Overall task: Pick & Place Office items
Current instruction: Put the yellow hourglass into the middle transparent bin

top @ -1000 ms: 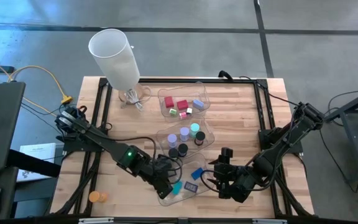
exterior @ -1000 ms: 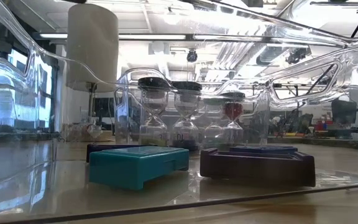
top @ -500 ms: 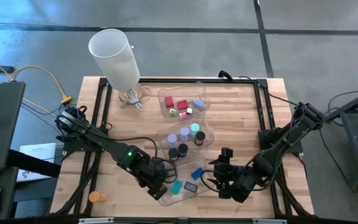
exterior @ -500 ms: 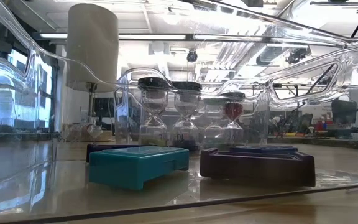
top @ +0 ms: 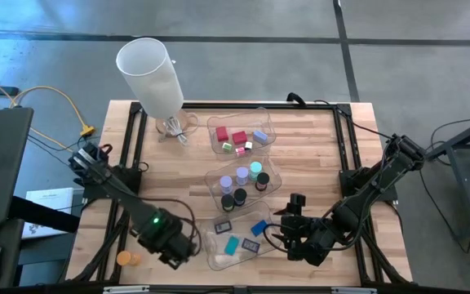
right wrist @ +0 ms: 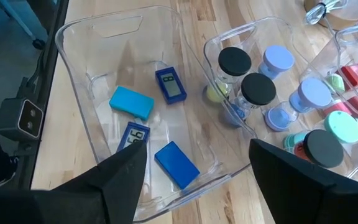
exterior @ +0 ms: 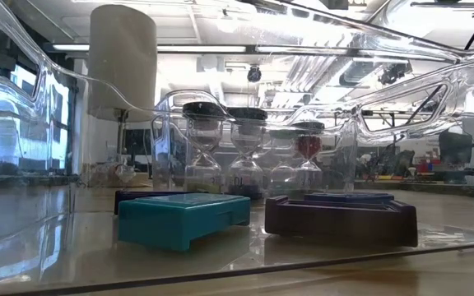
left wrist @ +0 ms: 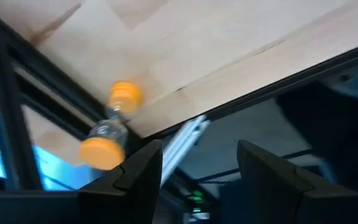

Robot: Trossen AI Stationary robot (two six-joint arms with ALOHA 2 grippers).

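An orange hourglass timer [top: 128, 258] is standing upright at the counter's [top: 317, 147] seven-o'clock corner, a little in from the edge, the one office item sitting outside the three clear trays. The left claw [top: 172, 250] is hovering just beside it toward three o'clock, fingers parted and grasping nothing; its wrist camera is showing the timer [left wrist: 112, 127] ahead of the fingertips, standing on the counter beside the black rail.

The other items are resting sorted: red and pink blocks [top: 238, 139] in the twelve-o'clock tray [top: 259, 116], capped timers in lilac, teal and black [top: 243, 183] in the middle tray [top: 274, 173], and flat teal, blue and dark rectangles [top: 246, 237] in the six-o'clock tray [top: 210, 260]. The right claw [top: 287, 237] is waiting at that tray's three-o'clock side, fingers spread and empty, looking down over the flat pieces [right wrist: 152, 124].

The risk here appears to be toppling the timer. It is round and standing on one cap, so a glancing touch from one finger could be tipping it over. A pinch landing on the narrow glass waist rather than the orange caps might be slipping as well. The left arm's cabling is trailing close to the nearest tray, and a wide swing could be nudging it. A white lamp shade [top: 149, 73] is standing at eleven o'clock, well clear.
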